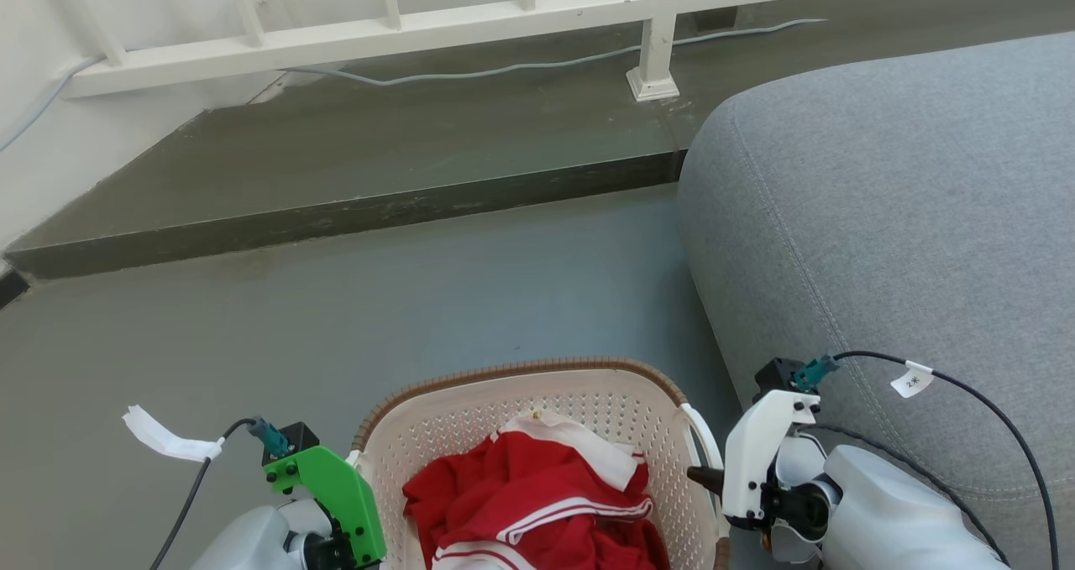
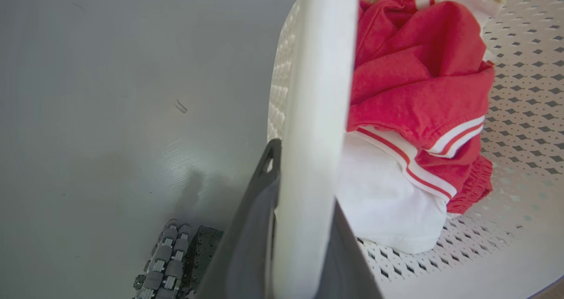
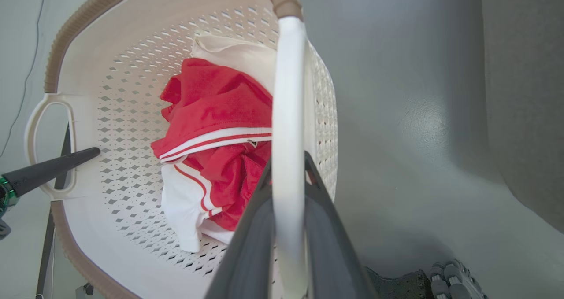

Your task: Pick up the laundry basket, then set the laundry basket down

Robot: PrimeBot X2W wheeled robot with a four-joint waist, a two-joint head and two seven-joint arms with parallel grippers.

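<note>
While my left gripper (image 2: 304, 180) and right gripper (image 3: 288, 167) each pinch a handle (image 3: 286, 92) of the laundry basket (image 1: 470, 436), just left of the grey sofa (image 1: 882, 201), I judge it probably lifted; setting it down remains.

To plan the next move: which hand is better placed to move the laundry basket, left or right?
Neither alone. The left hand and the right hand each grip one white side handle of the laundry basket, so both should probably move it together.
</note>
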